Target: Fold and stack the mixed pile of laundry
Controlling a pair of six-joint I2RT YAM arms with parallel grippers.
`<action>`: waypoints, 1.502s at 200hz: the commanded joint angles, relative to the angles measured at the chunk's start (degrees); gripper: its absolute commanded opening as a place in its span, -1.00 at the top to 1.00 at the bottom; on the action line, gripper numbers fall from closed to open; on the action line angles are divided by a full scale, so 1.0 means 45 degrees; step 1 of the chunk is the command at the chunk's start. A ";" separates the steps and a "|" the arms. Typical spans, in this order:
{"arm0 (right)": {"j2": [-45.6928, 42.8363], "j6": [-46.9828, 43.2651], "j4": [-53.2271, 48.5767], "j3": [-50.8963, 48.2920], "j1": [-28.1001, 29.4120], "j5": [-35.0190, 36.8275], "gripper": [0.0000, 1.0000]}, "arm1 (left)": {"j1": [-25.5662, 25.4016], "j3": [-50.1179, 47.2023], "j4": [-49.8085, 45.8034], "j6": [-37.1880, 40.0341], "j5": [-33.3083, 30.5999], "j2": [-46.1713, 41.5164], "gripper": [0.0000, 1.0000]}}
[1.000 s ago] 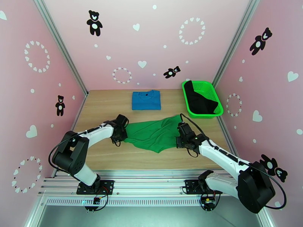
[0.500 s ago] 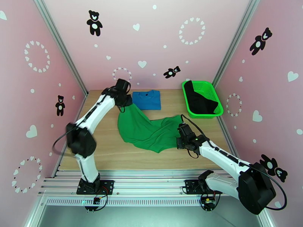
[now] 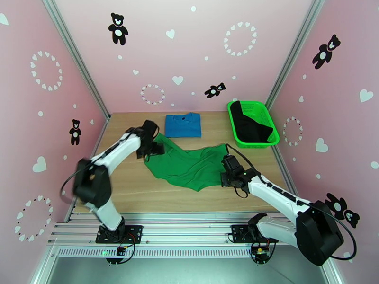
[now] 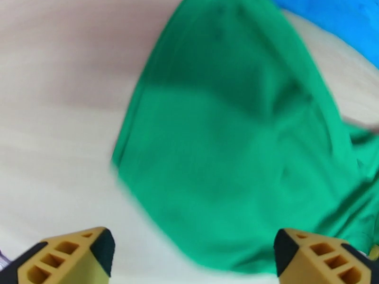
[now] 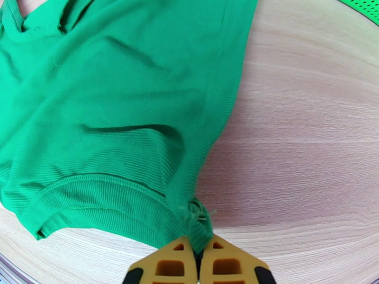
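- While my right gripper (image 3: 227, 170) keeps its place at the near right edge of the bright green cloth shirt (image 3: 187, 164), my left gripper (image 3: 154, 146) has come back from the far left corner. It stood there half a second ago, and now hangs over the shirt's left end.
- My left fingers, clamped on the cloth a second ago, now stand spread wide with nothing between them. The corner they carried lies dropped on the pale wooden table (image 3: 128, 188).
- My right fingers are pressed together, pinching a bunched bit of the shirt's stitched hem.
- The right wrist view shows that pinch (image 5: 198, 261) plainly; from above it is too small to make out.
- The left wrist view is blurred: open tips (image 4: 192, 247) above green cloth (image 4: 227, 152).
- The top view adds a black cloth garment (image 3: 251, 128) lying in the bright green plastic mesh basket (image 3: 259, 110), far right.
- The shirt lies mid-table, its long axis slanting from far left, by the medium-blue folded T-shirt (image 3: 183, 126), to near right. I cannot tell whether the two touch.
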 commanded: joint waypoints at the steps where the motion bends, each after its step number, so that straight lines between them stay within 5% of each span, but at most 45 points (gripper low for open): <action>1: 0.0180 -0.0142 -0.0080 0.0186 -0.0070 -0.0069 1.00 | -0.0133 -0.2041 0.1365 -0.0778 0.1098 -0.0453 -0.66; 55: 0.0137 -0.0165 -0.0217 0.0215 -0.0074 -0.0249 1.00 | -0.0284 -0.2387 0.3552 -0.0873 0.0429 0.1688 -0.18; 60: 0.0103 -0.0140 -0.0207 0.0187 -0.0066 -0.0250 1.00 | -0.0285 -0.2220 0.3563 -0.0819 0.0159 0.1919 0.09; 70: 0.0036 -0.0101 -0.0197 0.0170 -0.0069 -0.0279 1.00 | -0.0265 -0.1746 0.3333 -0.0641 -0.0066 0.2337 1.00; 101: -0.0225 -0.0164 -0.0473 0.0269 -0.0059 -0.0182 1.00 | -0.0290 0.0526 0.0735 0.0059 -0.0265 0.2399 1.00; 140: -0.0191 -0.0332 -0.0605 0.0518 -0.0087 -0.0113 1.00 | -0.0280 0.5936 -0.3137 0.1698 -0.0428 0.4327 1.00; 151: -0.0058 -0.0369 -0.0550 0.0547 -0.0115 -0.0094 1.00 | -0.0284 0.7685 -0.3783 0.2050 -0.0026 0.5607 0.68; 164: 0.0086 -0.0362 -0.0467 0.0562 -0.0131 -0.0111 1.00 | -0.0273 0.9739 -0.4363 0.2309 0.0518 0.7186 -0.25; 173: 0.0183 -0.0358 -0.0396 0.0571 -0.0131 -0.0151 1.00 | -0.0295 1.0848 -0.4414 0.2383 0.0862 0.8098 -0.71; 186: 0.0331 -0.0313 -0.0298 0.0571 -0.0153 -0.0201 1.00 | -0.0378 1.1788 -0.4334 0.2332 0.0988 0.8904 -0.96; 210: 0.0478 -0.0293 -0.0255 0.0659 -0.0144 -0.0309 1.00 | -0.0557 1.1113 -0.3629 0.2014 0.0652 0.8353 -0.97; 241: 0.0720 -0.0323 -0.0128 0.0766 -0.0141 -0.0400 1.00 | -0.0573 0.7536 -0.2277 0.1520 0.0418 0.5900 -0.88; 274: 0.1155 -0.0350 0.0110 0.0855 -0.0151 -0.0754 1.00 | -0.0322 0.4844 -0.0925 0.1139 0.0420 0.4523 -0.14; 300: 0.1236 -0.0300 0.0139 0.0844 -0.0154 -0.0937 1.00 | 0.0003 0.4633 0.0004 0.1002 0.0881 0.4924 0.03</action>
